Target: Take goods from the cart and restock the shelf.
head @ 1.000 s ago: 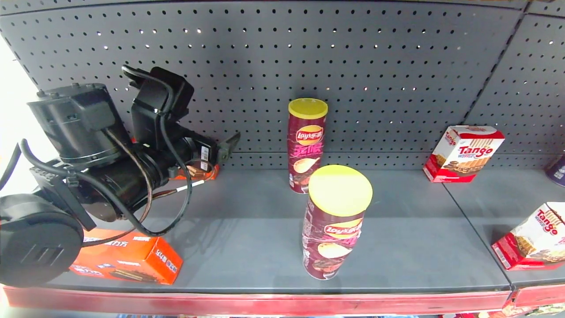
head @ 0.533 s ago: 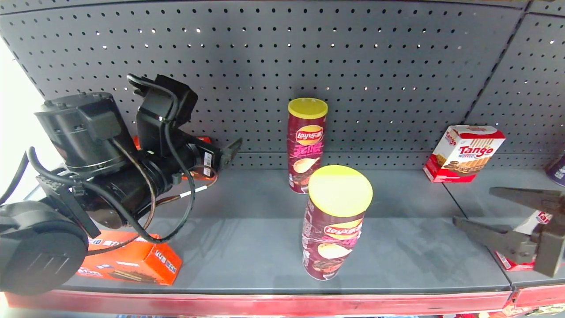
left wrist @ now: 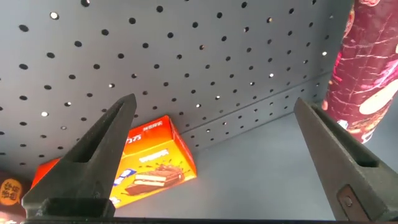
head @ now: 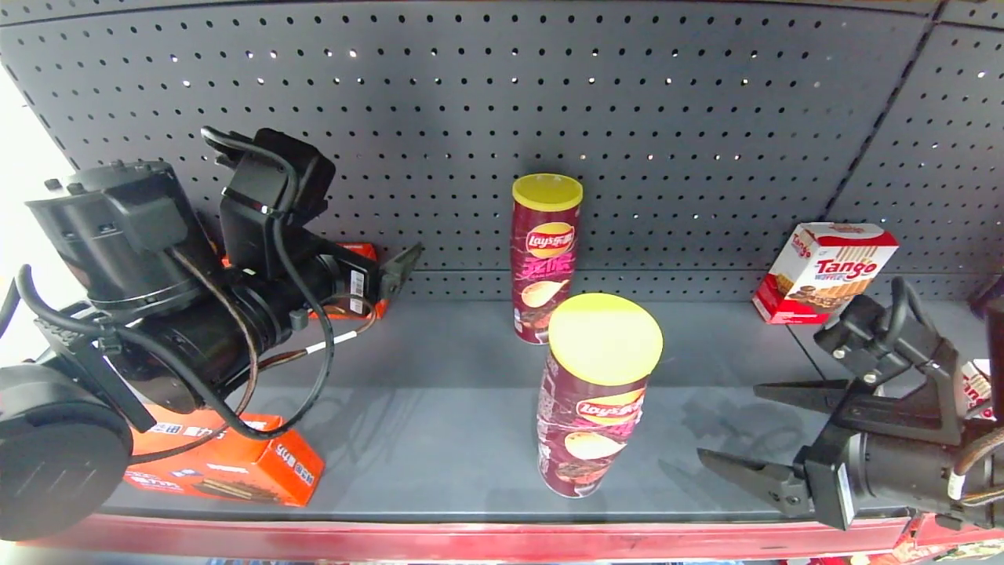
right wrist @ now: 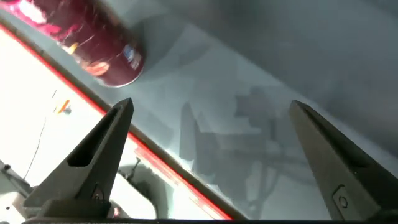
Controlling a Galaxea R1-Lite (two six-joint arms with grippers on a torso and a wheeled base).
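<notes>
Two maroon chip cans with yellow lids stand upright mid-shelf, one at the back and one near the front. My left gripper is open and empty over the shelf's back left, pointing at the pegboard. An orange box lies just beyond it and the back can stands off to its side. My right gripper is open and empty low at the front right, a short way right of the front can and not touching it.
A second orange box lies at the front left under my left arm. Two red-and-white wafer boxes sit at the right, one at the back, one behind my right arm. The red shelf lip runs along the front.
My right gripper came into view from the right and has moved left toward the front can. My left arm drew back slightly to the left. Cans and boxes stayed put.
</notes>
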